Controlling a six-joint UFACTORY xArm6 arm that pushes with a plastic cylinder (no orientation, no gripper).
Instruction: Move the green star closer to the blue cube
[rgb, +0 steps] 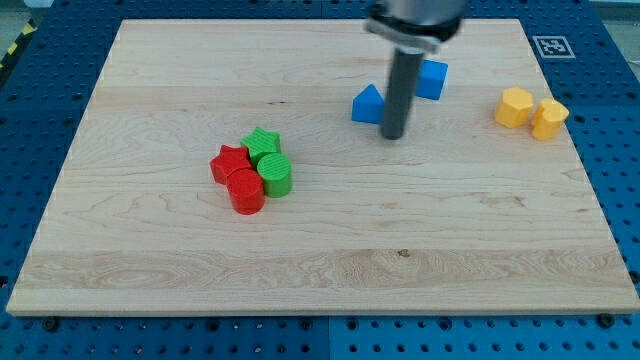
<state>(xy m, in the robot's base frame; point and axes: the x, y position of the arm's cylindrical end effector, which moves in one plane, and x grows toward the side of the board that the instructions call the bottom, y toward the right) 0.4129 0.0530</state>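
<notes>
The green star (262, 143) lies left of the board's middle, touching a green cylinder (275, 174) below it and a red star (228, 162) to its left. The blue cube (432, 79) sits near the view's top right of centre, partly behind the rod. My tip (394, 135) rests on the board just right of a blue triangular block (368, 105) and below-left of the blue cube. The tip is well to the right of the green star.
A red cylinder (246, 190) touches the red star and green cylinder. Two yellow blocks (515, 107) (548, 118) sit near the board's right edge. The wooden board (320, 260) lies on a blue perforated table, with a marker tag (549, 45) at top right.
</notes>
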